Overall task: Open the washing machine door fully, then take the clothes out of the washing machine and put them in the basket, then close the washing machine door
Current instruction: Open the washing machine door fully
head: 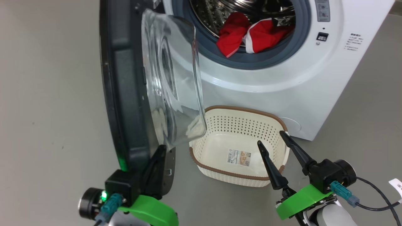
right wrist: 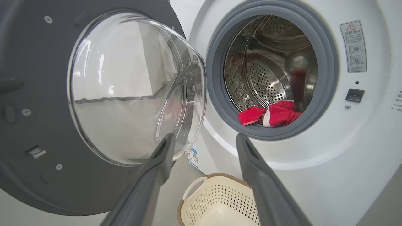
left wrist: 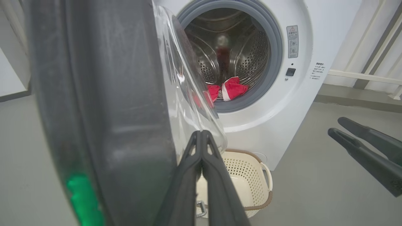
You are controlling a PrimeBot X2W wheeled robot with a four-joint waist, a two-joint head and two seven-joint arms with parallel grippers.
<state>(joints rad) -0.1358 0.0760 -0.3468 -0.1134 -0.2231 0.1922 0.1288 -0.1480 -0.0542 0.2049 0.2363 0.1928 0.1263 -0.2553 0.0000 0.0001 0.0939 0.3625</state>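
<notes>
The big white front-loading washing machine (head: 276,84) has its round black-rimmed door with a clear glass bowl (head: 125,78) swung out to the robot's left. Red fabric clothes with white trim (head: 251,36) lie at the front lip of the steel drum. A cream perforated plastic basket with a brown rim (head: 245,109) sits on the grey floor (head: 47,110) below the opening. The left end effector (head: 160,150), fingers pressed together on nothing, is at the door's lower edge, perhaps touching it. The right end effector (head: 271,138) is spread wide and holds nothing, over the basket's right side.
</notes>
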